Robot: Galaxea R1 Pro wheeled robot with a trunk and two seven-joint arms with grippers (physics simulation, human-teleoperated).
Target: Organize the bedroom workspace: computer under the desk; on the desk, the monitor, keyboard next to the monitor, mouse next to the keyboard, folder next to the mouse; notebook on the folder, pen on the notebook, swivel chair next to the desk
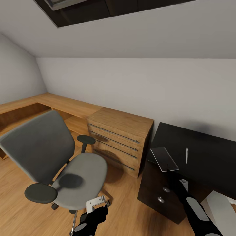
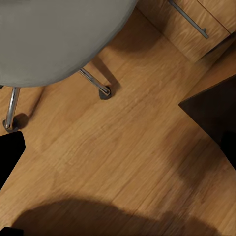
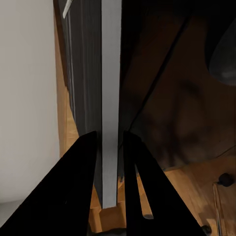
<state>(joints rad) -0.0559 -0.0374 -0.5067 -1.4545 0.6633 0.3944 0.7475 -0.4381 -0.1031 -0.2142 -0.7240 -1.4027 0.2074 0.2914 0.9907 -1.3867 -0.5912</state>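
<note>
Right gripper (image 3: 112, 162) clamps the notebook (image 1: 164, 159) by its edge, holding it tilted over the desk (image 1: 203, 157) corner, near the pen (image 1: 186, 155), presumably for stacking. Left gripper (image 1: 95, 205) hangs low beside the swivel chair (image 1: 59, 164); jaw state unclear.

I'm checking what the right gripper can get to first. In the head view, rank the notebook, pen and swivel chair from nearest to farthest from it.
1. Notebook: between the right gripper's fingers, over the desk's corner.
2. Pen: on the desk, beside the notebook.
3. Swivel chair: across the floor, far left.
</note>
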